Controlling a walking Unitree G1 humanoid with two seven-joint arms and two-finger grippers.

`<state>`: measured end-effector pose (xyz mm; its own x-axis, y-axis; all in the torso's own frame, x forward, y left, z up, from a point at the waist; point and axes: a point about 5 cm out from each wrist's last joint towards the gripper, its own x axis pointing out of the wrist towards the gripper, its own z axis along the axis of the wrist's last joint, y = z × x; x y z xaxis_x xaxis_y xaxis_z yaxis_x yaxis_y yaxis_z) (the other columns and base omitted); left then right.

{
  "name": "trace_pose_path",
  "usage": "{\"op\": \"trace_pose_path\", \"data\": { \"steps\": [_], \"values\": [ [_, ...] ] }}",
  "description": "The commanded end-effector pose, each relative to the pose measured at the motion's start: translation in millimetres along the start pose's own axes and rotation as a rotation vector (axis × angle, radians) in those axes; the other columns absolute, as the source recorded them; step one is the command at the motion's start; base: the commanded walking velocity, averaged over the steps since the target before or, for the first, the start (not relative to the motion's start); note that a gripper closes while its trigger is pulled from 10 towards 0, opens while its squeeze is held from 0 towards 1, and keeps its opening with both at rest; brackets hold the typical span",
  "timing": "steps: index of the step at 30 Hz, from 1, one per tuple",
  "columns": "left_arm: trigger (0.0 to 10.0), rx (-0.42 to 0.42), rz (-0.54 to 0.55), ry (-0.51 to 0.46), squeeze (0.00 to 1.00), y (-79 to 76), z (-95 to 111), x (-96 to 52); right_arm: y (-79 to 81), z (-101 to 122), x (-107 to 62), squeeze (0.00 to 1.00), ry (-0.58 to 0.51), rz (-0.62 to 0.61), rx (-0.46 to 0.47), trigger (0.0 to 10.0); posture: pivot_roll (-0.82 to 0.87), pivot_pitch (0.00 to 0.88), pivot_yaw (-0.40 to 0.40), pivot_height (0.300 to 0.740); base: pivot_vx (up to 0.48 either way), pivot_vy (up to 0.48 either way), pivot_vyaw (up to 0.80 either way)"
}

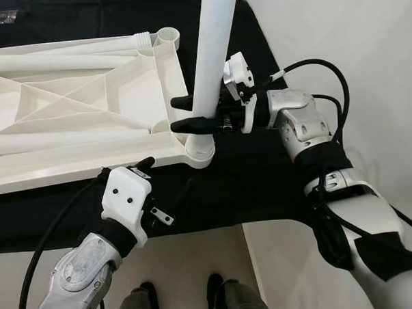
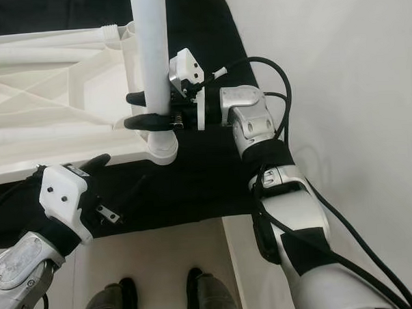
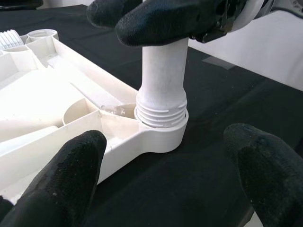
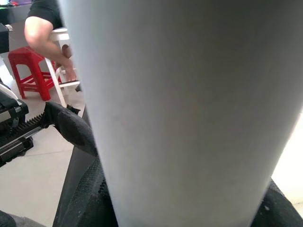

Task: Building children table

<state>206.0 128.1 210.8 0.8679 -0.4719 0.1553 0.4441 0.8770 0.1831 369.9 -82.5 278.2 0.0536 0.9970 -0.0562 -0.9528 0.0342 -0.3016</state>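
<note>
Your right gripper (image 1: 190,113) reaches in from the right with its black fingers clamped around the upright white plastic leg (image 1: 212,51), while your left gripper (image 1: 167,175) hovers spread apart.

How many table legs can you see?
4, maybe more hidden: one upright leg held by the right pincer in the corner socket, and three legs lying inside the upturned tabletop.

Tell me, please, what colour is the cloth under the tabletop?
Black cloth, seen best in the left eye view.
</note>
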Motion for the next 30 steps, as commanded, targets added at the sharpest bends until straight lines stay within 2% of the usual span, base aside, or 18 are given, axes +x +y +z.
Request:
{"op": "trace_pose_path", "data": {
  "steps": [1, 4, 5, 6, 7, 8, 10, 11, 12, 15, 18, 19, 24, 25, 27, 28, 29, 30],
  "values": [
    [10.0, -0.001, -0.013, 0.018, 0.0, -2.1, -1, -2.5, 2.1, -17, -0.8, 0.0, 0.029, -0.057, 0.04, 0.0, 0.14, 0.288, -0.14, 0.74, 0.0, 0.0, 0.0],
    [10.0, 0.0, -0.015, 0.016, 0.0, -2.2, -1, -2.1, 0.4, -35, -8.1, 0.0, 0.052, -0.265, 0.045, 0.0, 0.12, 0.295, -0.149, 0.74, 0.0, 0.0, 0.0],
    [10.0, 0.0, -0.015, 0.016, 0.0, -2.2, -1, -2.1, 0.4, -35, -8.1, 0.0, 0.052, -0.265, 0.045, 0.0, 0.12, 0.295, -0.149, 0.74, 0.0, 0.0, 0.0],
    [10.0, 0.0, -0.017, 0.016, 0.0, -2.4, -1, -2.4, 4.5, -58, -16.2, 0.0, 0.048, -0.591, 0.112, 0.0, 0.11, 0.295, -0.153, 0.74, 0.0, 0.0, 0.0],
    [10.0, 0.0, -0.017, 0.016, 0.0, -2.4, -1, -2.4, 4.5, -58, -16.2, 0.0, 0.048, -0.591, 0.112, 0.0, 0.11, 0.295, -0.153, 0.74, 0.0, 0.0, 0.0],
    [10.0, -0.002, -0.02, 0.015, 0.0, -2.2, -1, -2.4, 17.6, -73, -23.4, 0.0, 0.074, -0.93, 0.095, 0.0, 0.09, 0.301, -0.15, 0.74, 0.0, 0.0, 0.0],
    [10.0, -0.002, -0.02, 0.015, 0.0, -2.2, -1, -2.4, 17.6, -73, -23.4, 0.0, 0.074, -0.93, 0.095, 0.0, 0.09, 0.301, -0.15, 0.74, 0.0, 0.0, 0.0],
    [10.0, -0.004, -0.023, 0.014, 0.0, -2.3, 0, -2.3, 36.3, -84, -29.1, 0.0, 0.115, -1.091, 0.104, 0.0, 0.08, 0.305, -0.148, 0.74, 0.0, 0.0, 0.0],
    [10.0, -0.005, -0.026, 0.014, 0.0, -2.0, 0, -1.7, 59.0, -92, -22.5, 0.0, 0.128, -1.109, 0.128, 0.0, 0.07, 0.318, -0.132, 0.74, 0.0, 0.0, 0.0],
    [10.0, -0.03, -0.052, 0.005, 0.0, -7.7, 0, 2.2, 62.8, -90, -4.0, 0.0, 0.128, -1.018, 0.148, 0.0, 0.05, 0.297, -0.134, 0.74, 0.0, 0.0, 0.0],
    [10.0, -0.033, -0.056, 0.003, 0.0, -8.7, -1, 2.8, 58.1, -89, -3.2, 0.0, 0.131, -1.012, 0.141, 0.0, 0.05, 0.297, -0.134, 0.74, 0.0, 0.0, 0.0],
    [10.0, -0.032, -0.055, 0.003, 0.0, -8.6, 0, 2.8, 53.4, -84, -2.2, 0.0, 0.102, -0.984, 0.136, 10.0, 0.06, 0.294, -0.139, 0.74, 0.0, 0.0, 0.0],
    [10.0, -0.028, -0.05, 0.001, 0.0, -7.8, 0, 2.9, 45.3, -72, -2.3, 0.0, 0.012, -0.964, 0.136, 10.0, 0.07, 0.286, -0.139, 0.74, 0.0, 0.0, 0.0],
    [10.0, -0.026, -0.046, -0.001, 0.0, -7.2, 0, 3.4, 40.2, -62, -0.1, 1.0, -0.041, -0.876, 0.131, 10.0, 0.07, 0.281, -0.139, 0.74, 0.0, 0.0, 0.0],
    [10.0, -0.026, -0.045, -0.003, 0.0, -7.5, 0, 4.0, 37.0, -50, 1.8, 1.0, -0.079, -0.775, 0.111, 10.0, 0.07, 0.274, -0.141, 0.74, 0.0, 0.0, 0.0],
    [10.0, -0.028, -0.048, -0.004, 0.0, -9.2, 0, 4.9, 30.6, -37, 0.9, 0.68, -0.114, -0.652, 0.088, 10.0, 0.08, 0.265, -0.144, 0.74, 0.0, 0.0, 0.0],
    [10.0, -0.028, -0.048, -0.004, 0.0, -9.2, 0, 4.9, 30.6, -37, 0.9, 0.68, -0.114, -0.652, 0.088, 10.0, 0.08, 0.265, -0.144, 0.74, 0.0, 0.0, 0.0],
    [10.0, -0.03, -0.051, -0.006, 0.0, -10.7, 0, 5.8, 25.5, -26, -1.4, 0.0, -0.128, -0.542, 0.05, 10.0, 0.09, 0.262, -0.149, 0.74, 0.0, 0.0, 0.0]
  ]
}}
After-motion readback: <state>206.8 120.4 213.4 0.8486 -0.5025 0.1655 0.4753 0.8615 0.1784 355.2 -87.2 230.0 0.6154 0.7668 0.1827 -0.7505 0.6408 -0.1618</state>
